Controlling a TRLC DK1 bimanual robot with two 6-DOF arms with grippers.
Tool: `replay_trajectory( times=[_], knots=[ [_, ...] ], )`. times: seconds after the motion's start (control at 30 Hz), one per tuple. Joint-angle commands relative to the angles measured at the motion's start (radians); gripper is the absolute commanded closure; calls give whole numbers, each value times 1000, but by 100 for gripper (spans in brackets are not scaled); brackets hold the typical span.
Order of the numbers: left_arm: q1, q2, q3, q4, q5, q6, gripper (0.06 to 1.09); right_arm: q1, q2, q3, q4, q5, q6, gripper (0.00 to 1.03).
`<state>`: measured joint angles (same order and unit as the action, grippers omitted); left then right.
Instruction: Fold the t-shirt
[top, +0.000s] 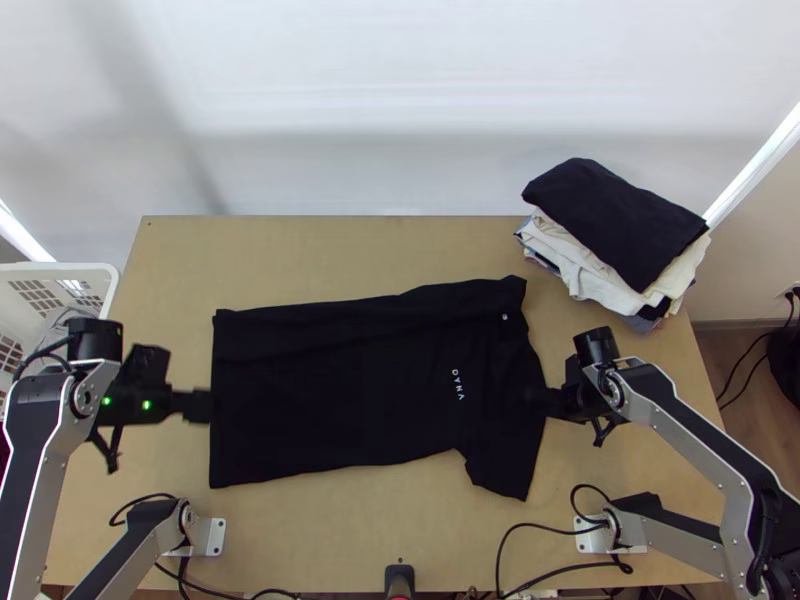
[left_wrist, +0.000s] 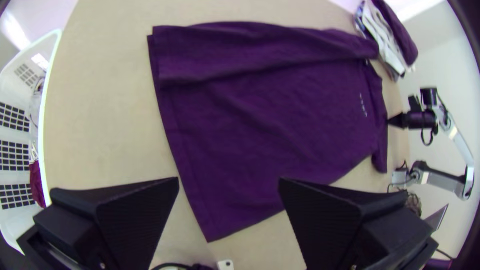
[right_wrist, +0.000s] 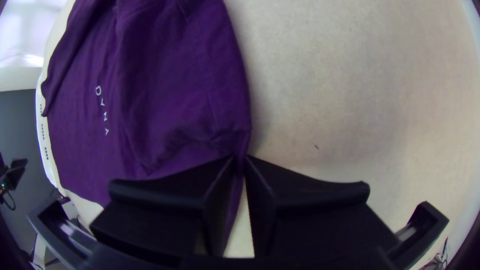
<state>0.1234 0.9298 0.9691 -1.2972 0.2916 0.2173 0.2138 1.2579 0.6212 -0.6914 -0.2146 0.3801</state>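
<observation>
A black t-shirt (top: 340, 390), purple in the left wrist view (left_wrist: 260, 115) and right wrist view (right_wrist: 170, 75), lies sideways on the table, mostly spread, with a long crease along its far side. Its hem is at the left; a sleeve (top: 500, 470) points toward the near edge. My left gripper (top: 205, 405) is at the middle of the hem in the top view, its fingers wide apart with no cloth between them in the left wrist view (left_wrist: 228, 181). At the shirt's right end, my right gripper (top: 545, 400) is shut on the edge cloth, pinched between its fingertips (right_wrist: 239, 157).
A stack of folded clothes (top: 620, 230) sits at the table's far right corner. At the far left stands a white basket (top: 65, 270) with clothes inside. Bare wood (top: 340, 255) runs beyond the shirt, and cables (top: 560, 570) lie along the near edge.
</observation>
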Motion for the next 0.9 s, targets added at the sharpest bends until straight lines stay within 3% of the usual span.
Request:
replay_trajectory(
  times=[0.0, 0.07, 0.23, 0.37, 0.43, 0.7, 0.87],
  knots=[
    [-18, -23, -43, -103, -37, 209, 12, 1, -17, -28, 0, -5, -27, 100],
    [-48, -26, -61, -146, -85, 263, 12, -1, -18, -26, 0, -5, -26, 100],
    [-206, -31, -165, -174, -247, 277, 12, -2, -32, -25, 0, -6, -24, 100],
    [-251, -13, -230, -154, -258, 277, 13, 1, -43, -26, 0, -14, -24, 100],
    [-277, 6, -257, -146, -258, 280, 20, 4, -43, -28, -2, -16, -23, 100],
    [-355, 89, -331, -50, -353, 258, 20, 27, -46, -23, 0, -16, -10, 100],
    [-370, 172, -366, 21, -364, 252, 20, 35, -46, -20, 3, -16, -9, 100]
  ],
)
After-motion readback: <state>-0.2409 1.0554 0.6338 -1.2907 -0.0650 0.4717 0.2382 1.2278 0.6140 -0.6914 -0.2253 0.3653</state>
